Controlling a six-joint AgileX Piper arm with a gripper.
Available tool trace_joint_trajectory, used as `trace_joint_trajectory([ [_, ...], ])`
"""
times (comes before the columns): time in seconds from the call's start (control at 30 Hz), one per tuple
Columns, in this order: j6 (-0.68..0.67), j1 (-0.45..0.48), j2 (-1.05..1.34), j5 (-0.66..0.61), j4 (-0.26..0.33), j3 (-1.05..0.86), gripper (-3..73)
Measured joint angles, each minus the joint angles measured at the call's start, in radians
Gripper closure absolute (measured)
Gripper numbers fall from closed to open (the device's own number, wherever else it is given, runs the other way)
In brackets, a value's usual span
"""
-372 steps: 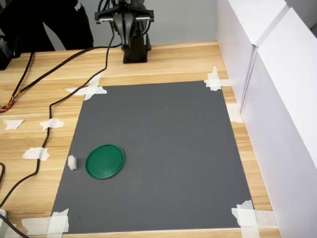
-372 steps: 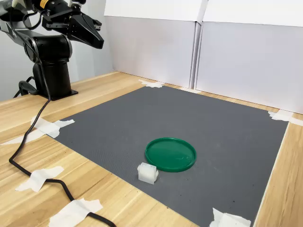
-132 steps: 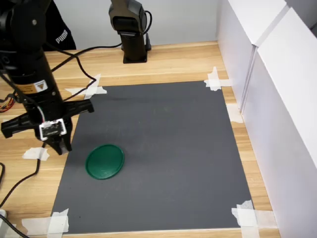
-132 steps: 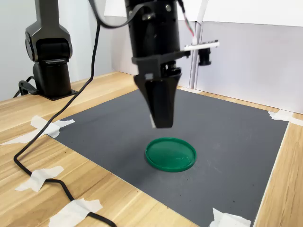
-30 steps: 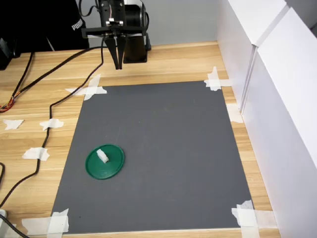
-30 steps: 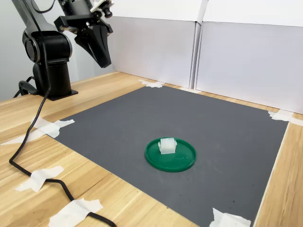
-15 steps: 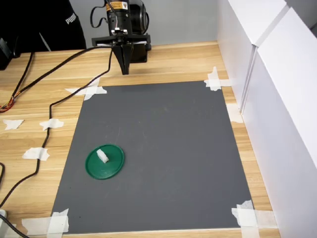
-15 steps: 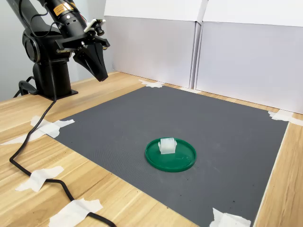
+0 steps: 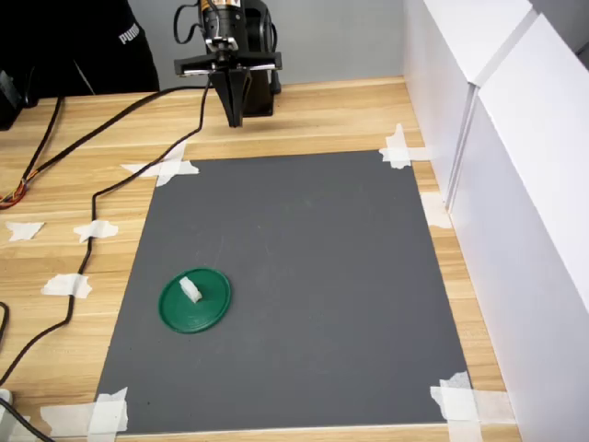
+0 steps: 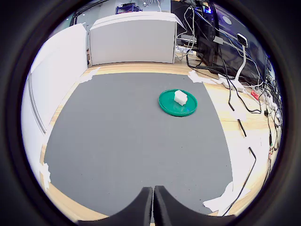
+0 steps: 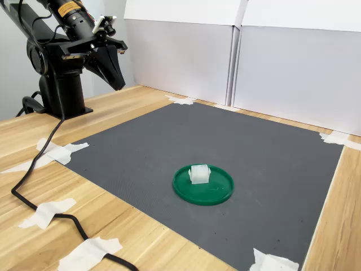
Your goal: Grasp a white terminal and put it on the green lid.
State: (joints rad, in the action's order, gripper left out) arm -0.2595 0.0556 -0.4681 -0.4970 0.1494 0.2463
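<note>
The white terminal (image 9: 190,290) (image 11: 198,174) (image 10: 180,97) rests on the green lid (image 9: 208,311) (image 11: 217,192) (image 10: 169,105), which lies flat on the grey mat (image 9: 304,276) near the first exterior view's lower left. My gripper (image 9: 236,118) (image 11: 119,86) (image 10: 153,200) hangs far from them, above the wooden table by the arm's base (image 9: 250,92). Its two fingers are pressed together with nothing between them, as the wrist view shows.
White panels (image 9: 515,184) (image 11: 271,73) wall the mat's far sides. A black cable (image 9: 92,230) (image 11: 39,192) runs over the wood beside the mat, with torn tape pieces (image 9: 66,285) around the mat's corners. A dark-clothed person (image 9: 74,41) stands behind the table.
The gripper has risen slightly and drawn back toward the arm's base over the last second. The terminal and lid have not moved.
</note>
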Motion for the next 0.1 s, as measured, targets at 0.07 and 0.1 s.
trace_joint_trajectory([
  [0.07, 0.001, 0.000, 0.008, -0.003, 0.000, 0.000, 71.1],
  [0.1, 0.001, 0.000, 0.017, -0.005, 0.000, 0.000, 71.1],
])
